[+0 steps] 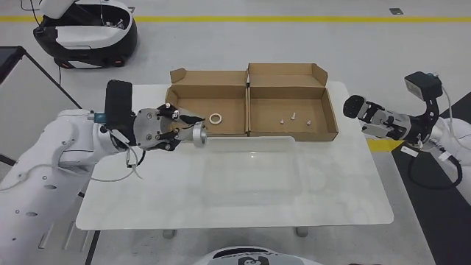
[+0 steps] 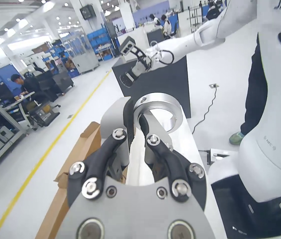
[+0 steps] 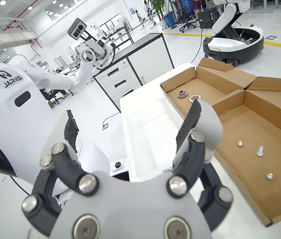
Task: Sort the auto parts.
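Note:
My left gripper (image 2: 136, 123) is shut on a silver metal collar ring (image 2: 157, 110), one finger inside its bore. In the top view this gripper (image 1: 188, 129) holds the ring (image 1: 199, 135) in the air at the near left corner of the left cardboard box (image 1: 193, 107). That box holds a white ring (image 1: 215, 118) and a metal flange (image 3: 181, 93). The right box (image 1: 324, 121) holds three small bolts (image 1: 292, 115). My right gripper (image 3: 133, 123) is open with nothing in it, off the table's right edge (image 1: 355, 108).
A clear plastic tray (image 1: 250, 180) lies on the white table (image 1: 346, 191) just in front of both boxes. A black-and-white cabinet (image 3: 140, 58) stands beyond the table's left end. Another robot base (image 1: 88, 33) sits on the floor at the far left.

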Robot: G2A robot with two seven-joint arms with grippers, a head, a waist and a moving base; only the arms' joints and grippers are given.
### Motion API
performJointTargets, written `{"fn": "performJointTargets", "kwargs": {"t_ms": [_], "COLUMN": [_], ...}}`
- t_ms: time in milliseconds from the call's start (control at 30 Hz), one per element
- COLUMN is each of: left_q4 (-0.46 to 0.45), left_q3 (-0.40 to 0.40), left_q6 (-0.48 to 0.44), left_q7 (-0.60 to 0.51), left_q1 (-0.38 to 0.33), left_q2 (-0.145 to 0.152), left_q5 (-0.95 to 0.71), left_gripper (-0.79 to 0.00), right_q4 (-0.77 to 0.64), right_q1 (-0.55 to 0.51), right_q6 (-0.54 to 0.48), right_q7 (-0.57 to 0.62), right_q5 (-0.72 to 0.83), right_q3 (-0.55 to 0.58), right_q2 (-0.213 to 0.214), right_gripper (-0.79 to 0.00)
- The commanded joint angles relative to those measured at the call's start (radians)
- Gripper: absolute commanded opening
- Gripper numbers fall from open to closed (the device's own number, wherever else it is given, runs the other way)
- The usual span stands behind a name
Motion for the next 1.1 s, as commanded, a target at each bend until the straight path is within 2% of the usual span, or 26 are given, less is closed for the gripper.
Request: {"fn": "performJointTargets", "kwargs": {"t_ms": [0, 67, 233, 367, 433, 1067], "left_q4": [-0.017, -0.027, -0.082, -0.099, -0.094, -0.09], "left_q3": [-0.014, -0.02, -0.007, 0.02, 0.02, 0.021], "left_q6": [0.0, 0.0, 0.0, 0.0, 0.0, 0.0], "left_q7": [0.061, 0.101, 0.3, 0.466, 0.503, 0.509], "left_q1": [0.01, 0.016, 0.014, 0.005, -0.002, -0.001], "left_q2": [0.003, 0.007, 0.018, 0.033, 0.042, 0.044], "left_q5": [-0.017, -0.018, -0.012, 0.075, 0.136, 0.148], "left_gripper": [-0.785, -0.785, -0.785, -0.785, -0.785, -0.785], "right_q4": [0.0, 0.0, 0.0, 0.0, 0.0, 0.0], "right_q1": [0.0, 0.0, 0.0, 0.0, 0.0, 0.0], "right_q6": [0.0, 0.0, 0.0, 0.0, 0.0, 0.0], "right_q7": [0.0, 0.0, 0.0, 0.0, 0.0, 0.0], "right_q5": [0.0, 0.0, 0.0, 0.0, 0.0, 0.0], "right_q3": [0.0, 0.0, 0.0, 0.0, 0.0, 0.0], "right_q2": [0.0, 0.0, 0.0, 0.0, 0.0, 0.0], "right_gripper": [0.0, 0.0, 0.0, 0.0, 0.0, 0.0]}}
